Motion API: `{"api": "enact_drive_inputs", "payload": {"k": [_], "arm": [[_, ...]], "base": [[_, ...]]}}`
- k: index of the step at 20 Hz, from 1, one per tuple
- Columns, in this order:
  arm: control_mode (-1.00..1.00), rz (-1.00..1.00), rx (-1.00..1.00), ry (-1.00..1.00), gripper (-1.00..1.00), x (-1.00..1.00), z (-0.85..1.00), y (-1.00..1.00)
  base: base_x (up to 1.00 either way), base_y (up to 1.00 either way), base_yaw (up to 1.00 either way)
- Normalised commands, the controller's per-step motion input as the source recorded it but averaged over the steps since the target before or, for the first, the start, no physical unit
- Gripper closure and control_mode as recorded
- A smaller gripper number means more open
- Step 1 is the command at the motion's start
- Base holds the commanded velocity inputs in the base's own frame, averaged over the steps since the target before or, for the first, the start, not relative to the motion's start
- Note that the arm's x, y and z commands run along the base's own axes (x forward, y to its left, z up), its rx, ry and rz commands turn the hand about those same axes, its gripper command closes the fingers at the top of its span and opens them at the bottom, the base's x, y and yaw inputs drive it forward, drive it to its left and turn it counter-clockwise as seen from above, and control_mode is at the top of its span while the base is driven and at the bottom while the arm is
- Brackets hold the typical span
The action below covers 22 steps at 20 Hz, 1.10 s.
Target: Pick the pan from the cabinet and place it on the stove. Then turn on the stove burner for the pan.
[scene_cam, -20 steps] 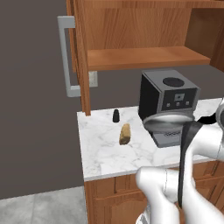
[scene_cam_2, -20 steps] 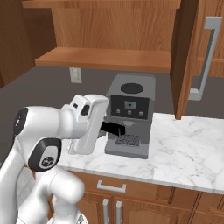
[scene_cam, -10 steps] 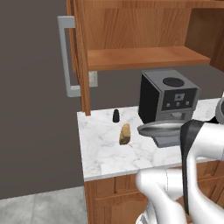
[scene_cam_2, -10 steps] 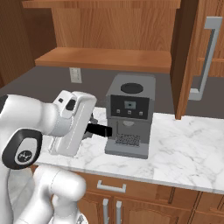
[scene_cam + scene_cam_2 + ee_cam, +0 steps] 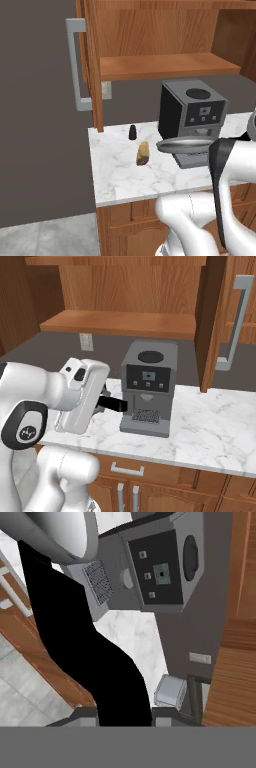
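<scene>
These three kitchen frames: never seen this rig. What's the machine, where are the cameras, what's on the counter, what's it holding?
It is a rendered kitchen with a white robot arm on a driving base. Two cameras sit on the base behind the arm, to its left and right; the third rides on the hand and looks along the fingers.

On the marble counter stand a grey coffee machine, a small dark bottle and a tan, loaf-like thing. Above hangs the wooden cabinet, its door open.

The arm holds the pan, a shallow silver one, by its black handle, level in front of the coffee machine and above the counter. In the hand view the handle runs straight up from the fingers.
</scene>
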Motion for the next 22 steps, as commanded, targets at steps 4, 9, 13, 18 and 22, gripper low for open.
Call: {"api": "enact_drive_inputs", "payload": {"k": [4,9,13,18,22], "arm": [[-1.00,0.00,0.00,-0.08,1.00,-0.15,0.00,-0.06],[1.00,-0.03,0.00,-0.05,1.00,-0.18,0.00,-0.05],[1.00,0.00,0.00,0.00,1.00,0.00,0.00,0.00],[1.00,0.00,0.00,0.00,1.00,0.00,0.00,0.00],[1.00,0.00,0.00,0.00,1.00,0.00,0.00,0.00]], "base": [[0.00,0.00,0.00],[-0.07,0.00,-0.02],[-0.41,0.00,-0.12],[-0.52,-0.13,-0.17],[-0.61,-0.35,-0.20]]}}
